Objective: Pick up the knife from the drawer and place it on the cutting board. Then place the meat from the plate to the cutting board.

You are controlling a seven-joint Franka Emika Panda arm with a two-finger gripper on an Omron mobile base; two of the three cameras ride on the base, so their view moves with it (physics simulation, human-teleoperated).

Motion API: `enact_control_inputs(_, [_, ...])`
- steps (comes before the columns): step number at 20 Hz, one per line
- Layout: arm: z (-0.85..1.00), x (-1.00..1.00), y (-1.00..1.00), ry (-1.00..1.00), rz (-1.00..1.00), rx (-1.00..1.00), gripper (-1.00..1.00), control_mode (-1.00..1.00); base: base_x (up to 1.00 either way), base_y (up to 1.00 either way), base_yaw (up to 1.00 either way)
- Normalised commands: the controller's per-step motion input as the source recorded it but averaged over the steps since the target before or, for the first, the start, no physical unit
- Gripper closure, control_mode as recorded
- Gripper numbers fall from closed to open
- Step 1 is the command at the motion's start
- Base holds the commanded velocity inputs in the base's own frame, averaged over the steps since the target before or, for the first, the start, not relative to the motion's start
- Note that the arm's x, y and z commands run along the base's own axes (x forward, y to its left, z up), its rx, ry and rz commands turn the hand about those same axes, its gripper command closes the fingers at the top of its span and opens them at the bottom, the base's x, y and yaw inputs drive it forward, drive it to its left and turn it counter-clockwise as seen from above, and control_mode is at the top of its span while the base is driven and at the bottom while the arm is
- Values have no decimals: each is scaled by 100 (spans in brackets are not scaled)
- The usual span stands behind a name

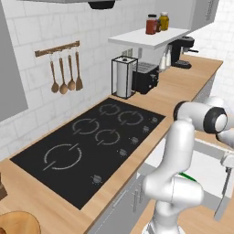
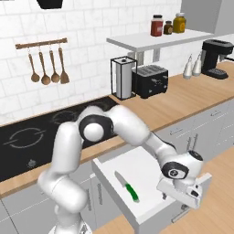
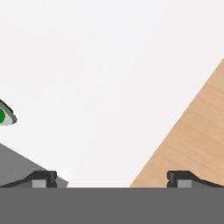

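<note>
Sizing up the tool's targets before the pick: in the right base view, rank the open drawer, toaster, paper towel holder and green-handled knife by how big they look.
1. Drawer, largest.
2. and 3. Toaster and paper towel holder: look alike in size, unranked.
4. Knife, smallest.
The drawer and knife sit nearer the camera, so they look somewhat enlarged.

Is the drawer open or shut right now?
Open. The drawer is pulled out from the cabinets, its white inside exposed with the knife lying flat in it.
</note>
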Motion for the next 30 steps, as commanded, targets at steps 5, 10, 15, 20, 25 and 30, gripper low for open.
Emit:
enact_control_inputs(5, [58,-22,-11,-1,1,6,-100,-100,0,0,0])
enact_control_inputs(10, [64,0,51,0,0,0,-100,-100,0,0,0])
enact_control_inputs(15, [23,0,98,0,0,0,-100,-100,0,0,0])
enact_control_inputs(20, [21,0,89,2,0,0,-100,-100,0,0,0])
enact_control_inputs(25, [8,2,72,7,0,-6,-100,-100,0,0,0])
enact_control_inputs(30, [-18,12,38,5,0,-1,-100,-100,0,0,0])
